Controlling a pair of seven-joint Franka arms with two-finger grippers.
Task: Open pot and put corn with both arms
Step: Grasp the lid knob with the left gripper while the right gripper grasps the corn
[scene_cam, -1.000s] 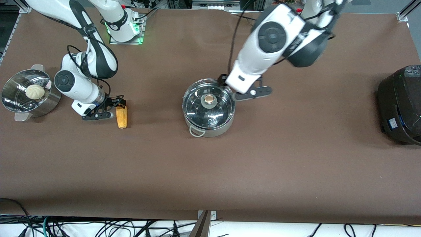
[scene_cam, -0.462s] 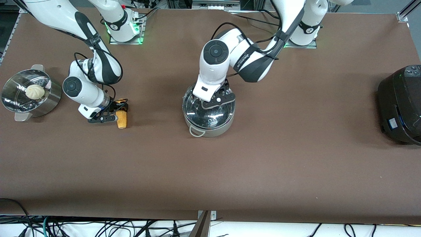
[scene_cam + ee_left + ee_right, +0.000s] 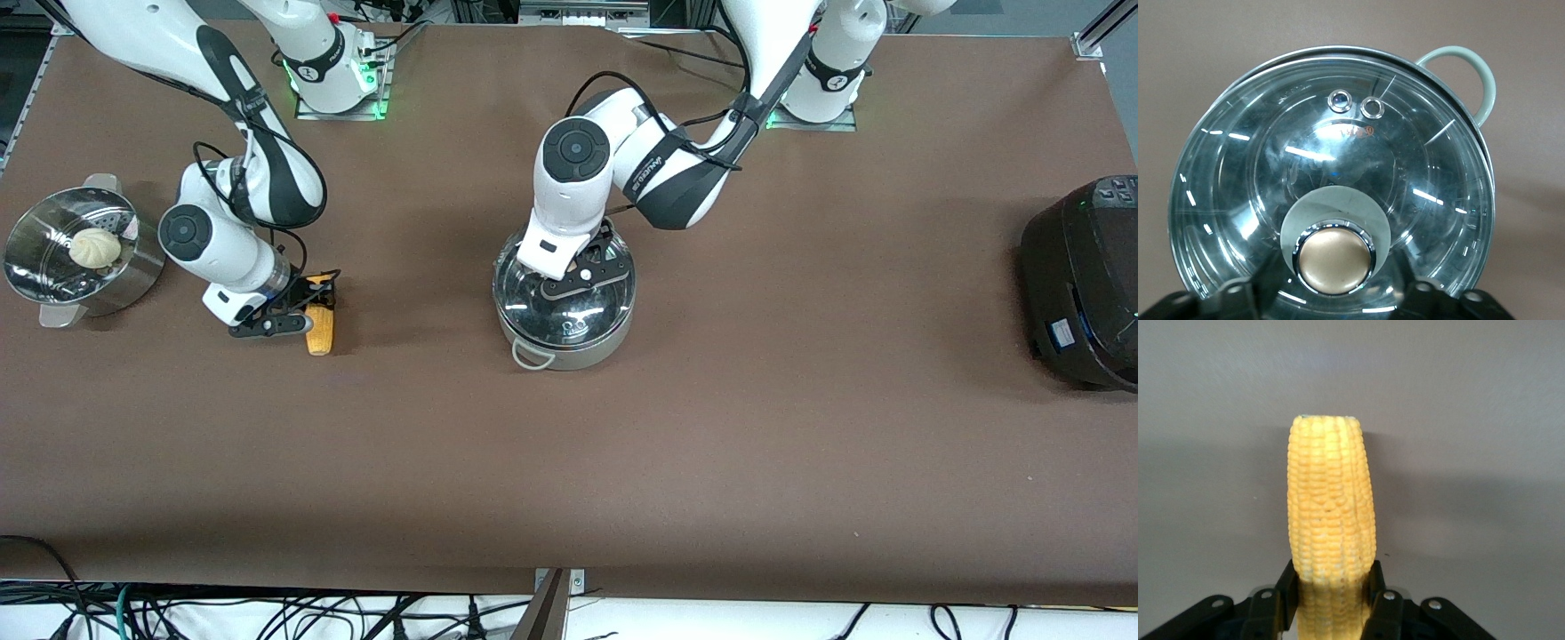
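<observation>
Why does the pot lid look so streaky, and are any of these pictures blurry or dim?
Left wrist view: the glass lid carries bright white glare streaks, and its tan knob has a soft highlight. Right wrist view: the corn is sharp, casting a dim shadow on the table. Front view: evenly lit and sharp; the pot mirrors the overhead light.

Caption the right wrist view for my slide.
Right gripper clamps one end of the corn, fingers against its sides.
</observation>
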